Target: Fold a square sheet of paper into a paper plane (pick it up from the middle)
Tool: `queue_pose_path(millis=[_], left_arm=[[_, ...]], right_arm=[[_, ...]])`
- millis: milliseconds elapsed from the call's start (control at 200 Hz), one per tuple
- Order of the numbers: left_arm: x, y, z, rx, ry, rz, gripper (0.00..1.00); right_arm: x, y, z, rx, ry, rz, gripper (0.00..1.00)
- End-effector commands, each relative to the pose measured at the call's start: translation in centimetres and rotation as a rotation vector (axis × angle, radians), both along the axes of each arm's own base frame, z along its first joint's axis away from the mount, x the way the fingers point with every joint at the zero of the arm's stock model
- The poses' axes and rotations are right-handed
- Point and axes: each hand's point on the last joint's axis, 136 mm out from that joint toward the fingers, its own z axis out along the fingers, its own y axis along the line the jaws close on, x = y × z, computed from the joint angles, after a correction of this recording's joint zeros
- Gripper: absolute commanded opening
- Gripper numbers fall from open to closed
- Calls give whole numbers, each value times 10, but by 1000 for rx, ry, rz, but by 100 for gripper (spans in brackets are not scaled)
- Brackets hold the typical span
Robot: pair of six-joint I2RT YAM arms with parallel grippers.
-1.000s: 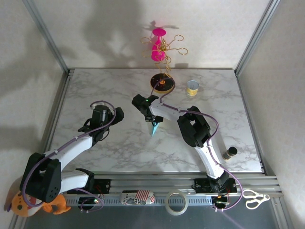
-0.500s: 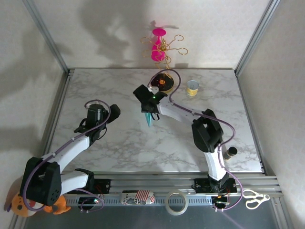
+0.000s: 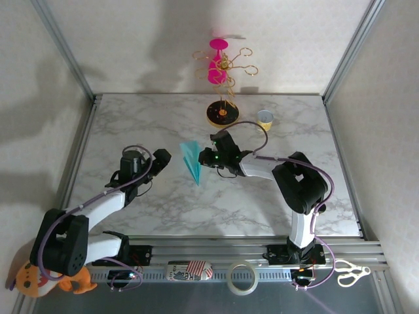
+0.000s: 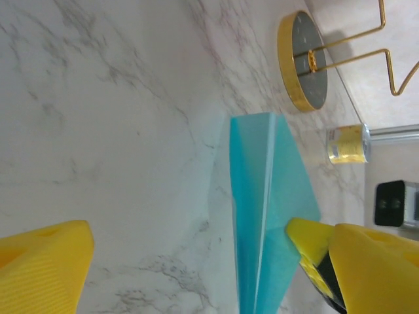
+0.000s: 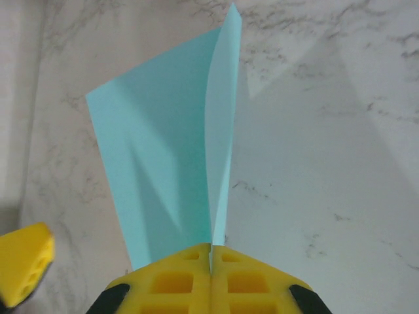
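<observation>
Teal paper plane (image 5: 163, 163), pinched along its centre fold by the pressed-together right gripper (image 5: 211, 252), hangs just ahead of the spread left gripper (image 4: 190, 239); best lower it level onto the bench (image 3: 131, 118) before letting go.

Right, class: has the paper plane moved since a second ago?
Yes. The paper plane, held by the right gripper, has shifted left in the top view, from nearly in line below the stand base to clearly left of it.
</observation>
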Motion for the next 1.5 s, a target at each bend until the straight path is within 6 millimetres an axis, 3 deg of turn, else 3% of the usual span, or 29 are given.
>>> queue_pose_path(millis=[0, 125, 270, 456, 876, 1042, 1242, 1492], left_arm=[[2, -26, 9, -106, -26, -90, 89], [2, -44, -4, -101, 23, -150, 78], [5, -69, -9, -117, 33, -228, 66], [15, -84, -20, -99, 66, -264, 46], [30, -96, -35, -58, 116, -286, 14], [33, -94, -36, -43, 117, -277, 0], [31, -100, -41, -40, 118, -312, 0], [30, -105, -45, -34, 118, -355, 0]], right_arm=[[-7, 16, 26, 173, -33, 64, 0], [-3, 0, 15, 186, -8, 36, 0], [-6, -4, 6, 180, 11, 40, 0], [-7, -6, 2, 180, 23, 46, 0], [-5, -8, 3, 182, 29, 50, 0], [-5, -16, -7, 147, 51, 22, 2], [-4, -20, -23, 97, 82, 32, 21], [-3, -18, -34, 58, 115, 84, 30]])
